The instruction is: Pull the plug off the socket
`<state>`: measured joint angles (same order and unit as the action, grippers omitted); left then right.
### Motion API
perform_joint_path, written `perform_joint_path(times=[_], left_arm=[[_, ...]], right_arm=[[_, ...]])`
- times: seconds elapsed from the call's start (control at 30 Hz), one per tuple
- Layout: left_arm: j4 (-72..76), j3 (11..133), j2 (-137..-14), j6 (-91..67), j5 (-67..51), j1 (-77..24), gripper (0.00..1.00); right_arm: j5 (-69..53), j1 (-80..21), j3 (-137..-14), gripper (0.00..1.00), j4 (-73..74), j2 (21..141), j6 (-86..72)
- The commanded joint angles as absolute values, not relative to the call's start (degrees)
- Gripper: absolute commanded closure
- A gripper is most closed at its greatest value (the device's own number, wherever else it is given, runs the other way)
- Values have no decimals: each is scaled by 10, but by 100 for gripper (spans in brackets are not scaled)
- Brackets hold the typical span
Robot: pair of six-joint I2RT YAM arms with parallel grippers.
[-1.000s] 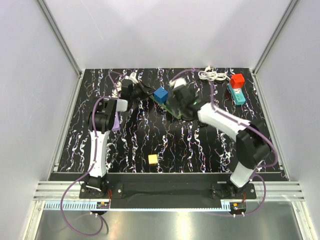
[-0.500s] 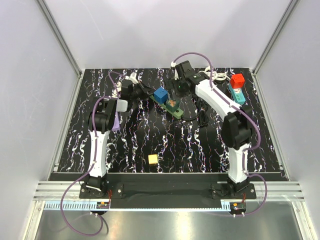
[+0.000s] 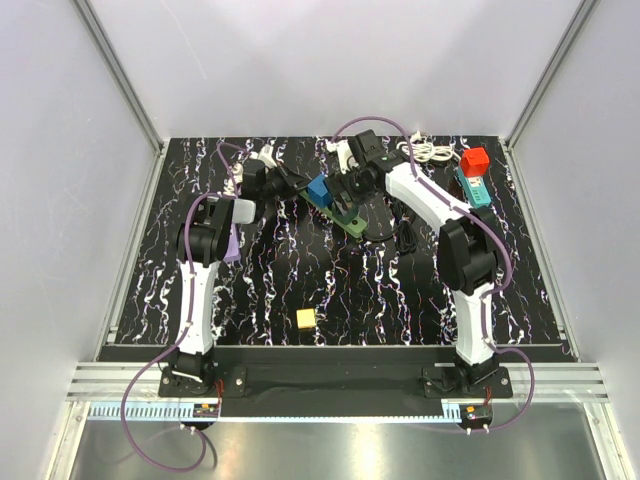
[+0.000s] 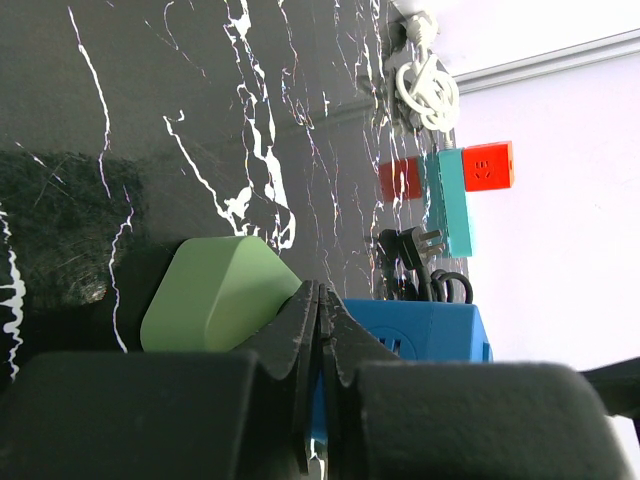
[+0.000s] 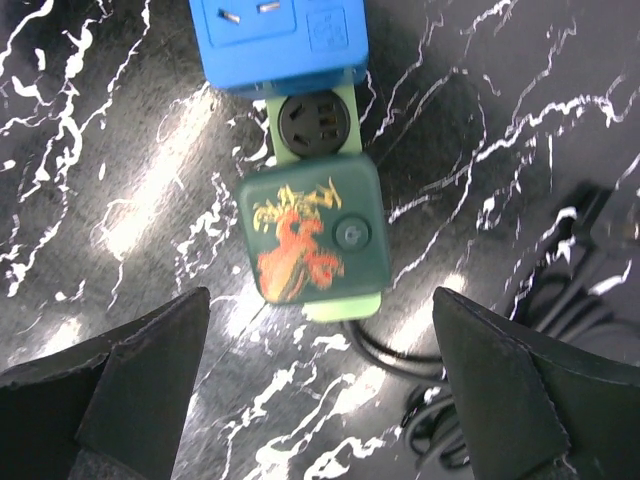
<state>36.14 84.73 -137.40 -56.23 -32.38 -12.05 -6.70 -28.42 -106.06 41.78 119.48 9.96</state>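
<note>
A pale green power strip point(image 3: 338, 208) lies at the table's back middle. A blue cube plug point(image 3: 320, 188) sits in its far end, and a dark green plug with an orange pattern point(image 3: 350, 217) sits in its near end. In the right wrist view the blue plug point(image 5: 280, 40), an empty round socket point(image 5: 318, 122) and the dark green plug point(image 5: 312, 240) line up. My right gripper point(image 5: 325, 400) hovers above them, open and empty, and it also shows from above point(image 3: 350, 187). My left gripper point(image 4: 320, 300) is shut against the strip's end point(image 4: 215, 290), beside the blue plug point(image 4: 425, 330).
A black cable coil point(image 3: 395, 228) trails from the strip. A red cube plug point(image 3: 474, 160) sits on a teal strip point(image 3: 472, 190) at the back right, beside a white cable bundle point(image 3: 425, 150). A yellow cube point(image 3: 305, 318) lies near the front.
My right arm shifted a little sideways and down over the strip. It now reaches down from the back over the plugs. The left arm has not moved.
</note>
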Motion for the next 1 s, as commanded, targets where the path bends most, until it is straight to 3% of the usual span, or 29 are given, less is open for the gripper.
perform_joint_path(times=[0.0, 0.13, 0.53, 0.63, 0.77, 0.97], left_arm=[[334, 831, -1365, -553, -332, -122, 94], [332, 830, -1364, -552, -330, -123, 96], [317, 817, -1357, -551, -316, -124, 100], [302, 829, -1361, -548, -316, -123, 100], [286, 838, -1363, -542, -312, -126, 100], [259, 854, -1364, -526, -303, -132, 100]], right_arm=[[-77, -282, -1077, 0, 388, 1226, 132], [-84, -281, -1093, 0, 382, 1247, 131], [-77, -281, -1057, 15, 334, 1227, 117], [-75, -282, -1059, 19, 335, 1233, 105], [-47, -282, -1051, 34, 324, 1226, 90], [-59, -289, -1043, 40, 319, 1223, 73]])
